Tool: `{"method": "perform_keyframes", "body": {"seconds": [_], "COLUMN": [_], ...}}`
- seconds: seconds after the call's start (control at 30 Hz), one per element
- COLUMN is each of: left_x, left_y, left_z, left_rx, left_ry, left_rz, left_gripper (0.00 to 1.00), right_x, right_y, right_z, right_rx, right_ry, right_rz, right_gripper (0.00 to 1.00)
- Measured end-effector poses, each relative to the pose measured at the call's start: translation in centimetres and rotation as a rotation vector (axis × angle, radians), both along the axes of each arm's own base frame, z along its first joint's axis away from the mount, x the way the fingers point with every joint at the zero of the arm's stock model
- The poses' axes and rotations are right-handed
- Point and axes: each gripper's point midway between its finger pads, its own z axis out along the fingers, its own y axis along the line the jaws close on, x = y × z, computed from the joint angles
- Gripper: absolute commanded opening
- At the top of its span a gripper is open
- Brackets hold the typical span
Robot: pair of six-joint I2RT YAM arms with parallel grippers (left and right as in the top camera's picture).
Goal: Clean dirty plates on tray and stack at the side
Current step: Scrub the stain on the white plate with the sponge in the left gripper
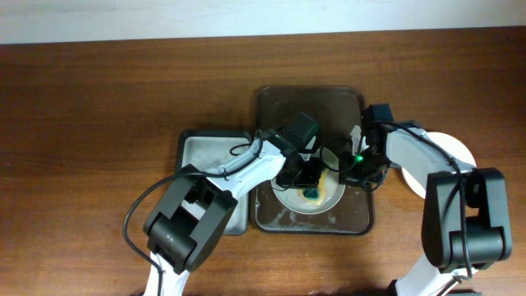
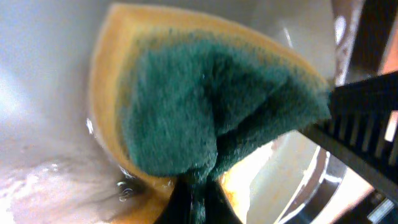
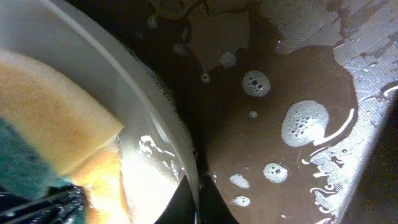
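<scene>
A pale plate point(image 1: 311, 200) lies on the dark brown tray point(image 1: 312, 222). My left gripper point(image 1: 306, 177) is shut on a yellow sponge with a green scouring side point(image 2: 211, 106), pressed onto the wet plate point(image 2: 43, 93). My right gripper point(image 1: 352, 168) is shut on the plate's right rim point(image 3: 180, 134), one finger inside and one outside. The sponge point(image 3: 43, 124) also shows in the right wrist view, on the plate. Another white plate point(image 1: 448, 156) lies on the table to the right, partly hidden by my right arm.
A smaller grey tray point(image 1: 209, 148) sits left of the brown tray. Soapy water with foam spots point(image 3: 305, 121) covers the brown tray floor point(image 3: 249, 149). The wooden table point(image 1: 90, 107) extends left and back.
</scene>
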Motion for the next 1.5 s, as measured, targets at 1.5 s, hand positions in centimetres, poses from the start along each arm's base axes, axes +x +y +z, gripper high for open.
{"method": "perform_keyframes", "body": {"seconds": [1.5], "left_x": [4.3], "left_y": [-1.8], "left_z": [1.0], "left_rx": [-0.012], "left_ry": [-0.061], "left_rz": [0.050], "left_gripper": [0.00], "right_x": [-1.1], "right_y": [-0.7], "right_z": [-0.1], "right_rx": [-0.025], "right_ry": [0.038], "right_rz": [0.019], "right_gripper": [0.04]}}
